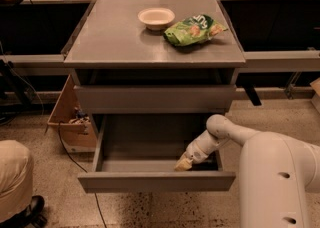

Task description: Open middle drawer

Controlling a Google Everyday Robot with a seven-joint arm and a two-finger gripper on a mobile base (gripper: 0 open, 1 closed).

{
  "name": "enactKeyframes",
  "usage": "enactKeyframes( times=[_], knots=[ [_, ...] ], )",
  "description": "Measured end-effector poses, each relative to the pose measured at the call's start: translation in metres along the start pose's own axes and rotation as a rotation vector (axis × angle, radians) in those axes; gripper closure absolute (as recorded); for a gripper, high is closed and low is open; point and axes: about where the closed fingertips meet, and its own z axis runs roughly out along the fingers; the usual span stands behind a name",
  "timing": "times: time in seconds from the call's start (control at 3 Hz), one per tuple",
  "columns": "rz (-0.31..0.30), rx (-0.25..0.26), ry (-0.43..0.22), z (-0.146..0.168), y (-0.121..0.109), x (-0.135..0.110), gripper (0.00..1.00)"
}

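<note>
1. The middle drawer [155, 182] is pulled well out of the desk [110, 47]. Its long flat front stands far forward of the desk's face. The shallow grey box behind it is open to view from above.
2. The gripper [183, 164] is inside that drawer, toward its right end. It sits low down, right at the inner side of the front panel. It touches the panel.
3. How its jaws stand cannot be told.
4. The arm [222, 133] slopes down and to the left into the drawer from a rounded joint near the drawer's right wall. The robot's white body [280, 182] fills the lower right corner.
5. The upper drawer [155, 98] sits back at the desk's face, directly above the open one. A dark gap lies between its front and the desk's top.
6. A pale bowl [156, 18] stands on the desk toward the back, near the middle. A green bag [192, 29] lies just beside it on the right.
7. An open cardboard box [67, 117] stands on the speckled floor against the desk's left side. A dark cable [75, 158] runs from it across the floor toward the drawer's underside.
8. A beige shape [15, 177] sits at the lower left edge, with a dark shoe [32, 209] just below it.
</note>
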Motion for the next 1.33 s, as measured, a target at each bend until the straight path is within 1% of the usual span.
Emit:
enactKeyframes(
  times=[0.33,0.67,1.0,1.33],
  knots=[
    [0.052,-0.070,-0.021,0.021,0.024,0.015,1.00],
    [0.066,-0.137,-0.083,0.026,0.053,0.013,1.00],
    [0.060,-0.189,-0.143,0.027,0.074,0.002,1.00],
    [0.068,-0.231,-0.147,0.028,0.089,0.004,1.00]
  ],
)
